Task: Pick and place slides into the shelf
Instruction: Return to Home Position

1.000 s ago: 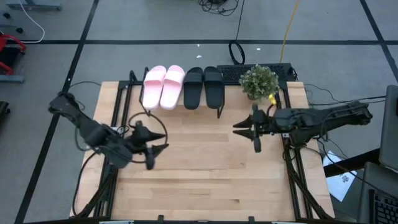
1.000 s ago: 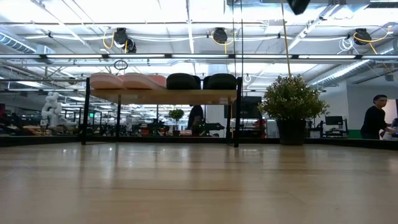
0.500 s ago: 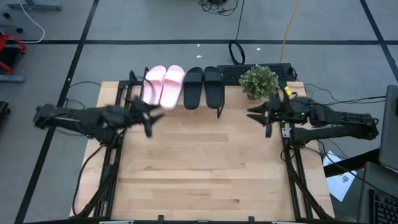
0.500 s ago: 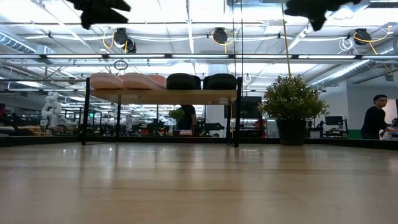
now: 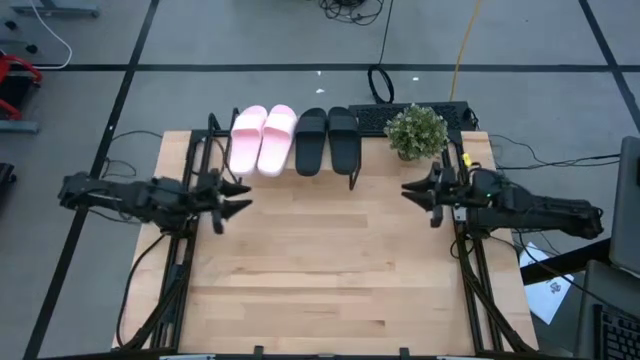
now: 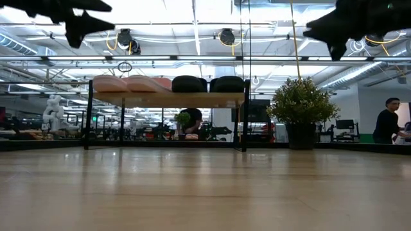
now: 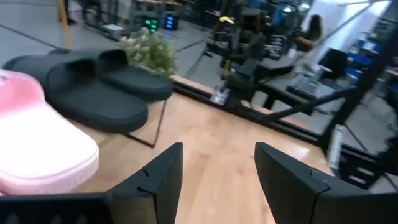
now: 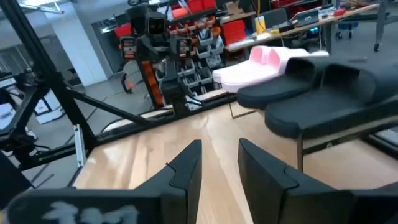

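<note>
All four slides rest sole-down in a row on the shelf (image 6: 167, 99) at the table's far edge. The pale pink pair (image 5: 262, 140) sits to the left of the black pair (image 5: 328, 140). My left gripper (image 5: 228, 197) hovers open above the table's left side, level with the shelf's front and pointing right. In the left wrist view, the left gripper (image 7: 217, 180) faces a pink slide (image 7: 37, 149) and the black slides (image 7: 93, 87). My right gripper (image 5: 420, 190) hovers open near the right edge and points left. In the right wrist view, the right gripper (image 8: 221, 168) looks toward the black slides (image 8: 323, 93).
A potted plant (image 5: 417, 132) stands at the far right corner, just beyond my right gripper. The shelf stands on thin black legs (image 6: 244, 115). Bare wooden tabletop (image 5: 320, 260) lies between the two arms and toward the near edge. People move about in the room beyond the table.
My left gripper has lowered from the table's middle-left and swung toward the far-left, ending near the shelf's left front corner. My right gripper has pulled back toward the right edge and lowered. The slides and the shelf have stayed put.
</note>
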